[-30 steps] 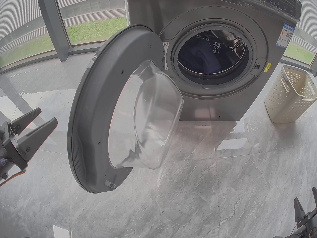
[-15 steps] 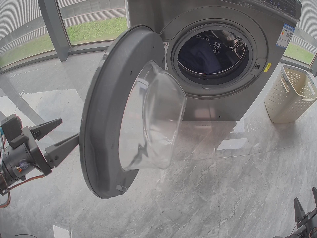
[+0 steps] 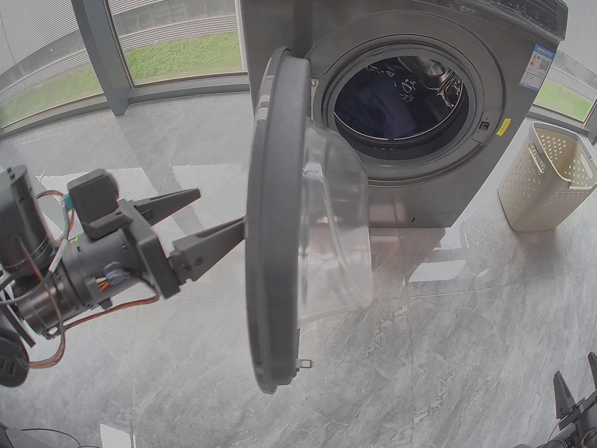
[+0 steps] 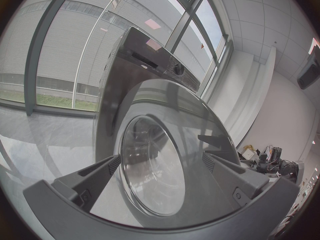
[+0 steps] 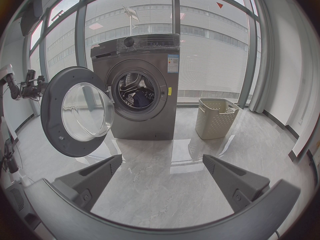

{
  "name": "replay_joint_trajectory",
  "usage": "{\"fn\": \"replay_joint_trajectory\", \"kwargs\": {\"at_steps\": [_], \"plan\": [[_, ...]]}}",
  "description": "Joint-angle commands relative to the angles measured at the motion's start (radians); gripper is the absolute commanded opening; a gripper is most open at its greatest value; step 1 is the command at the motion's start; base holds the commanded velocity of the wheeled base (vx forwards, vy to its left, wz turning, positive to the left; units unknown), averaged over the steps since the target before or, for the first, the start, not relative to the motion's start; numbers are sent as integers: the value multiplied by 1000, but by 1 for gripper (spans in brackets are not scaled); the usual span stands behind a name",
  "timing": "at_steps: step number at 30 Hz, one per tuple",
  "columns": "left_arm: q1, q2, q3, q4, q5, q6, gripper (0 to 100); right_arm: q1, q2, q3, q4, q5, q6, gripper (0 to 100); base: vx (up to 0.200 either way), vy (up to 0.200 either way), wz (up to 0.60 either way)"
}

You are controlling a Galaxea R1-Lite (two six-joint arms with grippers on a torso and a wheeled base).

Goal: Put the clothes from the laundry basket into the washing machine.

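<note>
Head view: washing machine (image 3: 280, 20) at far centre, round door (image 3: 273, 219) swung out on its left hinge, seen nearly edge-on, clear glass bowl (image 3: 336, 219) bulging to the right. Dark blue clothes (image 3: 379, 110) lying inside the drum. At left of door, left pincer (image 3: 221, 206), fingers spread apart, lower fingertip touching door's outer face, upper one clear of it. Cream laundry basket (image 3: 547, 182) upright on grey marble floor (image 3: 435, 343), just right of machine. Low at near right, right pincer (image 3: 572, 399), fingers apart, well apart from basket and machine.
</note>
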Motion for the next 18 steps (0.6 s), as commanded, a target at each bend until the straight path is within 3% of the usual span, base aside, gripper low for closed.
{"fn": "replay_joint_trajectory", "kwargs": {"at_steps": [1, 6, 9, 10, 15, 18], "plan": [[-60, 181, -127, -46, 25, -2, 100, 0, -16, 8, 0, -1, 0, 100, 0, 0, 0], [-89, 302, -264, -47, 45, -10, 100, 0, -16, 8, 0, 0, 0, 100, 0, 0, 0], [-92, 343, -328, -47, 45, -33, 100, 0, -16, 8, 0, -1, 0, 100, 0, 0, 0], [-92, 394, -411, -47, 45, -68, 100, 0, -16, 8, 0, -1, 0, 100, 0, 0, 0], [-89, 541, -629, -29, 54, -118, 100, 0, -16, 8, 0, -1, 0, 100, 0, 0, 0], [-92, 644, -785, -20, 120, -127, 100, 0, -16, 8, 0, 0, 0, 100, 0, 0, 0]]}}
